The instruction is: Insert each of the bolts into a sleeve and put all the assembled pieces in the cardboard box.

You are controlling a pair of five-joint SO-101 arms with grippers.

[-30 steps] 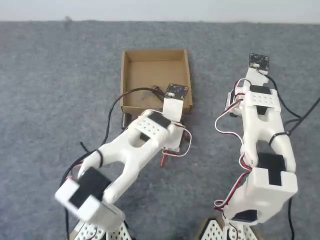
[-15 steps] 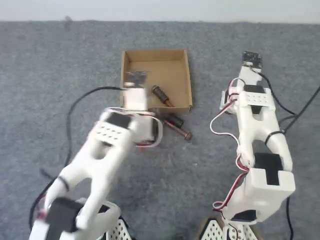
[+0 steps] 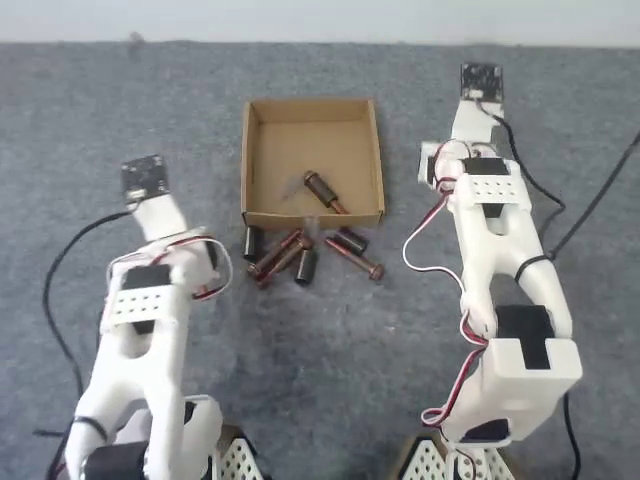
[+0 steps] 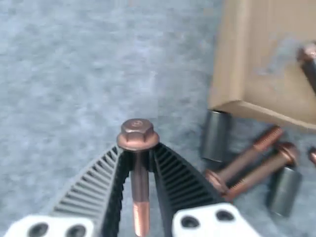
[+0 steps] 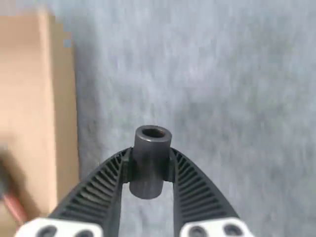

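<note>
In the high view the fingers of the left arm (image 3: 150, 300) and the right arm (image 3: 497, 225) are covered by the wrist cameras (image 3: 143, 178). The cardboard box (image 4: 229, 64) is cut off by the edge of the left wrist view. The assembled piece (image 3: 323, 192) lying inside it is seen there as a copper bolt head with part of the dark sleeve. In the right wrist view a reddish blur (image 5: 10, 197) by the box wall cannot be identified.

Just in front of the box, loose sleeves (image 3: 252, 242) and loose bolts (image 3: 277, 257) are clustered on the grey tabletop (image 3: 120, 120). Which of them touch cannot be told.

The left arm is stretched forward well to the left of the box. The left claw (image 4: 139, 150) is held above the tabletop off the box's front left corner. It is clamped narrowly on the shank of a bolt (image 4: 140, 182), whose hexagonal head sits just past the fingertips.

The right arm is extended alongside the box's right wall, with its wrist short of the far corner. The right claw (image 5: 150, 153) is closed on a dark sleeve (image 5: 150, 165), and the sleeve's open bore is left projecting beyond the fingertips, over bare tabletop just beside the box.
</note>
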